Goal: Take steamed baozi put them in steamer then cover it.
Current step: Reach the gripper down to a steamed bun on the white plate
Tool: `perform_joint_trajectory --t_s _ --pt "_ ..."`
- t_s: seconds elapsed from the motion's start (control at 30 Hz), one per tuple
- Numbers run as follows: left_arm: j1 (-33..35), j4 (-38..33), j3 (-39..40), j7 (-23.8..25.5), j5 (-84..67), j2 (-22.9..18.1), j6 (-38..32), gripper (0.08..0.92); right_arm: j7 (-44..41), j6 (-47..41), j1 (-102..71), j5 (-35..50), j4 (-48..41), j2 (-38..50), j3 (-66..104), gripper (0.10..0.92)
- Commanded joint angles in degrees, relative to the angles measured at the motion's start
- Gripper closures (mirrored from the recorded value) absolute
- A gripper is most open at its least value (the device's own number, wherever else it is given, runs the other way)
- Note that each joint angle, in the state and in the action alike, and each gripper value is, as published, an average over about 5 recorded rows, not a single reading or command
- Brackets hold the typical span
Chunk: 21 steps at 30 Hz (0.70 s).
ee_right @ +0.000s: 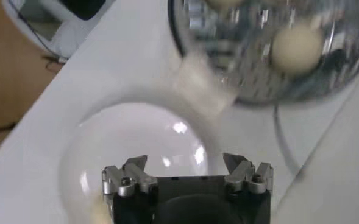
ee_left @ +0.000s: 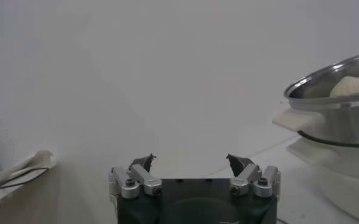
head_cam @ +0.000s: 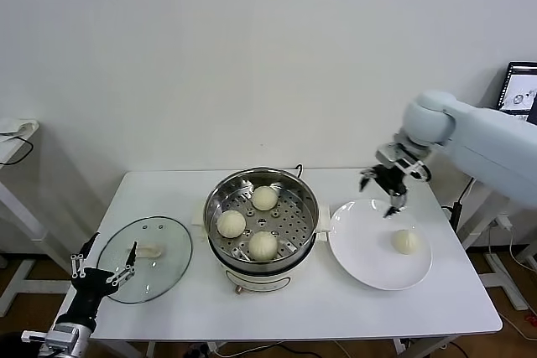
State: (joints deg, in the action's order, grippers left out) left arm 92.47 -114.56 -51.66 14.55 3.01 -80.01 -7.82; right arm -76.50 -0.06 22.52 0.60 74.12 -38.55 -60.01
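Note:
The steamer (head_cam: 262, 224) stands mid-table with three baozi on its perforated tray, one at the back (head_cam: 265, 198), one on the left (head_cam: 231, 224) and one in front (head_cam: 263, 245). A fourth baozi (head_cam: 405, 241) lies on the white plate (head_cam: 361, 245). The cover (head_cam: 144, 259) lies flat on the table left of the steamer. My right gripper (head_cam: 382, 193) is open and empty, above the plate's far edge; its wrist view shows the gripper (ee_right: 184, 161), the plate (ee_right: 136, 134) and the steamer (ee_right: 270, 55). My left gripper (head_cam: 101, 264) is open and empty at the table's front left corner.
The white table (head_cam: 168, 194) has bare room in front of the steamer and plate. A monitor (head_cam: 520, 85) stands at the far right. A white stand with a cable (head_cam: 17, 144) is at the far left. The left wrist view shows that gripper (ee_left: 191, 161) and the steamer's side (ee_left: 337, 103).

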Motion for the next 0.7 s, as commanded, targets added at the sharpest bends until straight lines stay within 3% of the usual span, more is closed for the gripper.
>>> perform_joint_trajectory --t_s 0.03,0.7 --pt "0.1 0.0 0.7 -0.2 0.3 0.0 0.1 0.177 -1.3 -5.5 -20.8 -11.6 -8.1 5.0 19.4 0.203" --pt "0.3 0.0 1.8 -0.5 1.0 -0.2 -0.1 0.177 4.0 -4.4 -28.1 -19.8 -14.2 -2.1 27.6 0.203"
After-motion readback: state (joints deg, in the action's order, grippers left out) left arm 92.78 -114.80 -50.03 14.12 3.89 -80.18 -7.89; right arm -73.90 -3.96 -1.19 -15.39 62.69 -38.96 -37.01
